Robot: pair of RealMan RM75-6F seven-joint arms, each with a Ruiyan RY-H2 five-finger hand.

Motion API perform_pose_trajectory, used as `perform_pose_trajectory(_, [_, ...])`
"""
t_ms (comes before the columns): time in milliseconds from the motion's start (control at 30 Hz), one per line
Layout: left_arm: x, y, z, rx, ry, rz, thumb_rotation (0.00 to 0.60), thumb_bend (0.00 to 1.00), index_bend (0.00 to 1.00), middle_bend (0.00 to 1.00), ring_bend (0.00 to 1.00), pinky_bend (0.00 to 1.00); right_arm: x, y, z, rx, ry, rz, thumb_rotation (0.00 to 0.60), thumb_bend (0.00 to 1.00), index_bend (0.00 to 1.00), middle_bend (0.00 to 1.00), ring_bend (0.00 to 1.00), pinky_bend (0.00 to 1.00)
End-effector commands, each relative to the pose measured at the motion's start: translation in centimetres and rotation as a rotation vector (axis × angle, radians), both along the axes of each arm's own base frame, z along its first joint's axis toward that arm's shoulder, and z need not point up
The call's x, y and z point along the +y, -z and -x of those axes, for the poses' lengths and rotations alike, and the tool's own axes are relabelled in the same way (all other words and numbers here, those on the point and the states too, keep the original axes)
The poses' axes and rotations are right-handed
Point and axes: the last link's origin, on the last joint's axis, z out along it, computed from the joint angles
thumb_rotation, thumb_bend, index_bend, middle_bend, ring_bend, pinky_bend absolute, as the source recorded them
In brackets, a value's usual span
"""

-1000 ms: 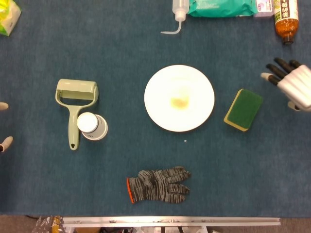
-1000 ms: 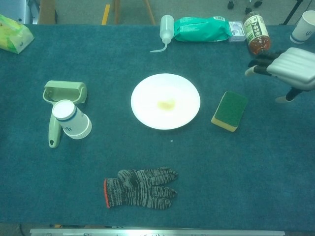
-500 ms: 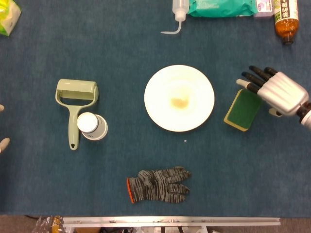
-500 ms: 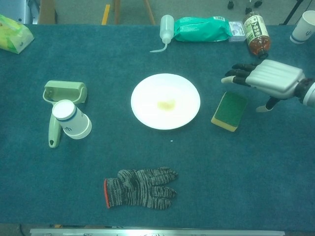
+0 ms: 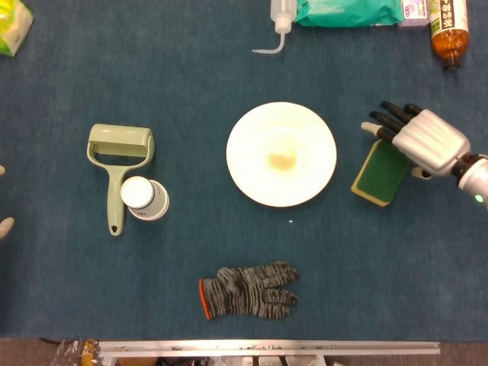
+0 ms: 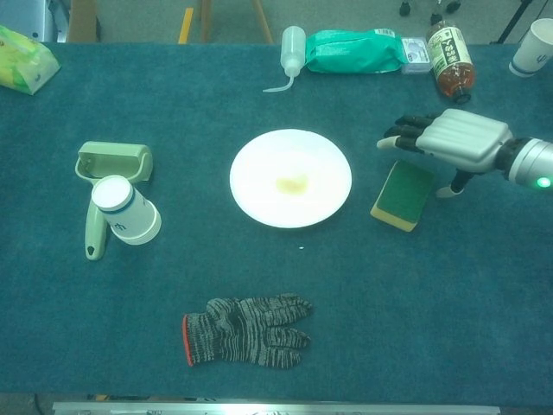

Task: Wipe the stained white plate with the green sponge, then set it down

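Observation:
The white plate (image 5: 280, 154) (image 6: 290, 178) lies at the table's middle with a yellowish stain at its centre. To its right lies the green sponge (image 5: 380, 174) (image 6: 403, 195) with a yellow underside. My right hand (image 5: 418, 138) (image 6: 451, 139) hovers over the sponge's far right corner, fingers spread and pointing left, holding nothing. Of my left hand, only pale fingertips (image 5: 5, 225) show at the left edge of the head view; their state is unclear.
A green roller (image 5: 118, 156) and an upside-down white cup (image 5: 143, 198) lie left. A grey knit glove (image 5: 248, 290) lies near the front. A squeeze bottle (image 5: 279, 20), a green packet (image 5: 349, 11) and a brown bottle (image 5: 447, 27) line the far edge.
My right hand has moved left and toward the sponge, from the table's right edge to just above the sponge's far right corner. Plate and sponge have not moved.

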Motion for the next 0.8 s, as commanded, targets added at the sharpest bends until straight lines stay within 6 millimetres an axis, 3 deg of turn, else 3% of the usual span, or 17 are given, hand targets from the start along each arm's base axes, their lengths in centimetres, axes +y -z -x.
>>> perform_pose_trajectory(33, [-0.06,-0.01,0.17,-0.004,-0.002,0.000,0.600,0.15,0.30,0.00,0.07,0.34,-0.28,0.73,-0.25,-0.011,-0.002,-0.018,0.600,0.00,0.12,0.14,0.05,0.24])
perform_pose_trajectory(267, [-0.15,0.04,0.57,-0.012,-0.008,0.001,0.600,0.15,0.30,0.00,0.07,0.34,-0.60,1.40,-0.49,-0.048,-0.005,-0.028,0.600,0.00,0.14,0.23,0.13,0.28])
perform_pose_trajectory(567, [-0.18,0.11,0.76,-0.019,-0.009,0.000,0.600,0.15,0.30,0.00,0.07,0.34,-0.50,1.35,-0.34,-0.077,-0.015,-0.014,0.600,0.00,0.36,0.46,0.33,0.38])
perform_pose_trajectory(800, [-0.13,0.25,0.69,-0.019,-0.007,0.005,0.600,0.15,0.30,0.00,0.07,0.34,-0.40,1.16,-0.18,-0.086,-0.020,-0.004,0.600,0.00,0.50,0.57,0.43,0.41])
